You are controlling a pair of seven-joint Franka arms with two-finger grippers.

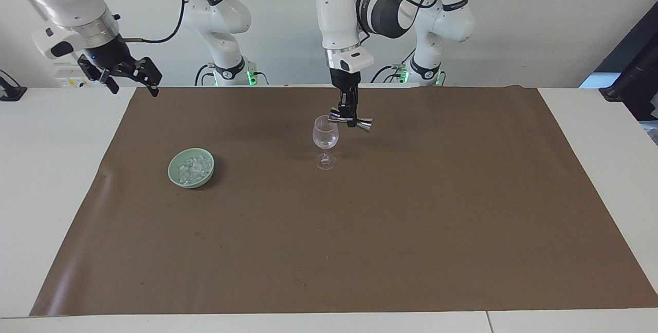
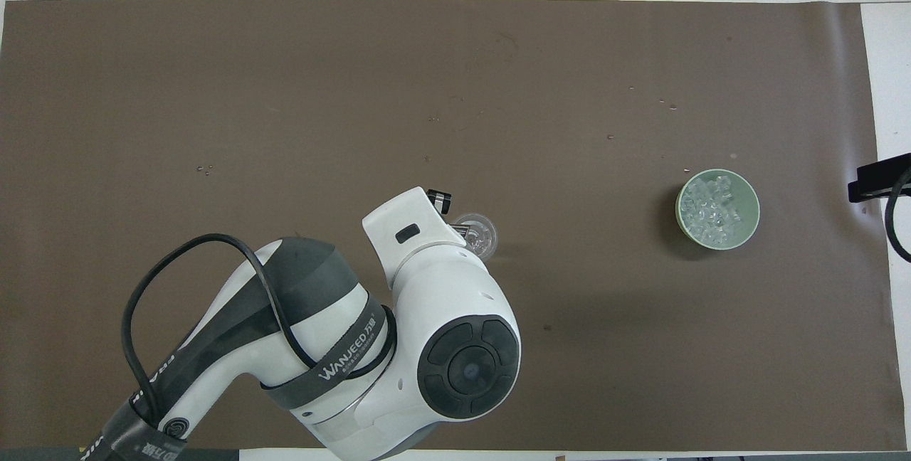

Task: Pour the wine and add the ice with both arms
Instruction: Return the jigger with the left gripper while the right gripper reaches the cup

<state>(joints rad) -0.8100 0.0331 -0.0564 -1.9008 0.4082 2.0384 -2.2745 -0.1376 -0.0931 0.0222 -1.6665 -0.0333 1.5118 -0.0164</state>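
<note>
A clear wine glass (image 1: 325, 137) stands upright on the brown mat (image 1: 411, 209), at the middle of the table; it also shows in the overhead view (image 2: 482, 235). My left gripper (image 1: 350, 116) is shut on a metal jigger (image 1: 360, 124) and holds it on its side, one end over the glass's rim. The ice (image 1: 194, 167) lies heaped in a green bowl (image 1: 172, 174) toward the right arm's end, also in the overhead view (image 2: 715, 206). My right gripper (image 1: 129, 78) is open and empty, up in the air over the mat's corner, and waits.
The left arm's wrist and elbow (image 2: 427, 333) cover the mat between the glass and the robots in the overhead view. White table (image 1: 51, 168) surrounds the mat. A few small specks (image 2: 667, 105) lie on the mat.
</note>
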